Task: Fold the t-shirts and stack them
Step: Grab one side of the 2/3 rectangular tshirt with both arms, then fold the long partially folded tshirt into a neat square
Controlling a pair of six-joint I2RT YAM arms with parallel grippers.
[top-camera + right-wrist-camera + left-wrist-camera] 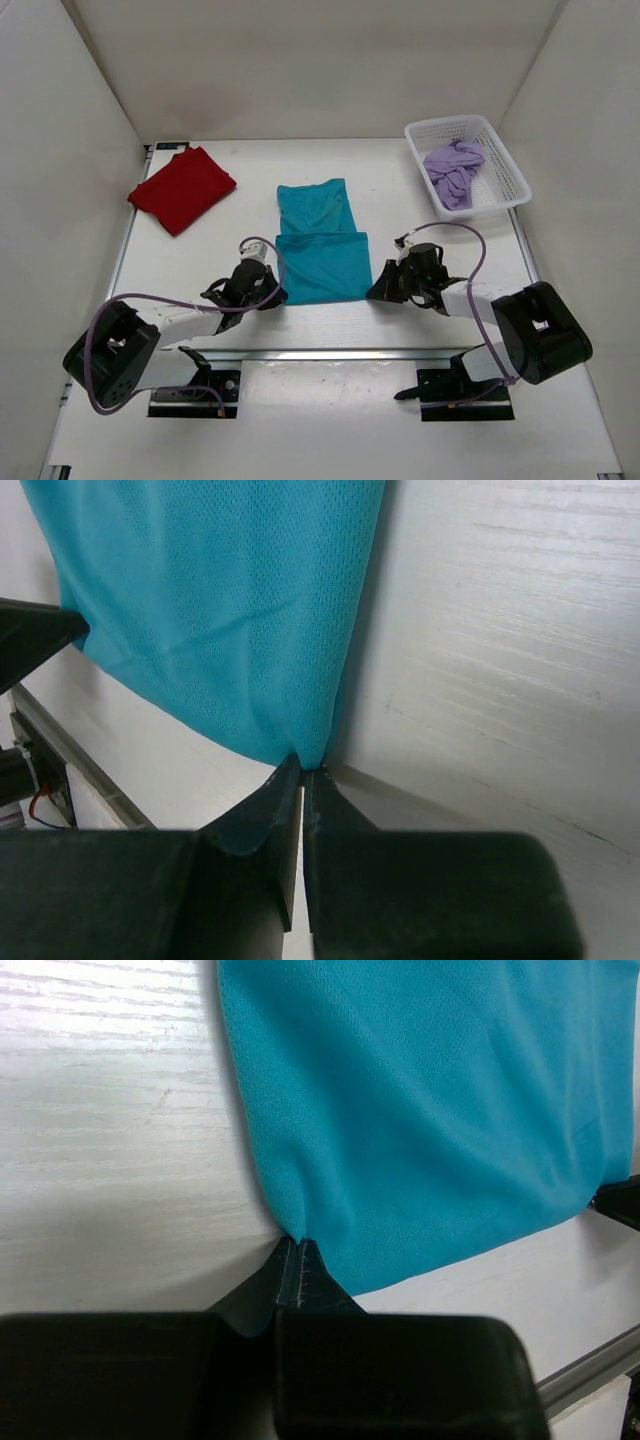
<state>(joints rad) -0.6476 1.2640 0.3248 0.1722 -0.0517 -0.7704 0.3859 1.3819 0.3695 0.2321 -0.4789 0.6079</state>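
Clamping teal t-shirt [322, 262] corners, left end effector [278, 296], right end effector [373, 292], pinched tips hidden

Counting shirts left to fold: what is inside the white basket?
A crumpled lavender t-shirt lies in the white mesh basket. Whatever might sit beneath it is covered; the bare floor around it shows nothing else.

This looks to me like a robotics lab cell — white panels [300, 60] wall in my table [180, 265] and mounting rail [330, 352].
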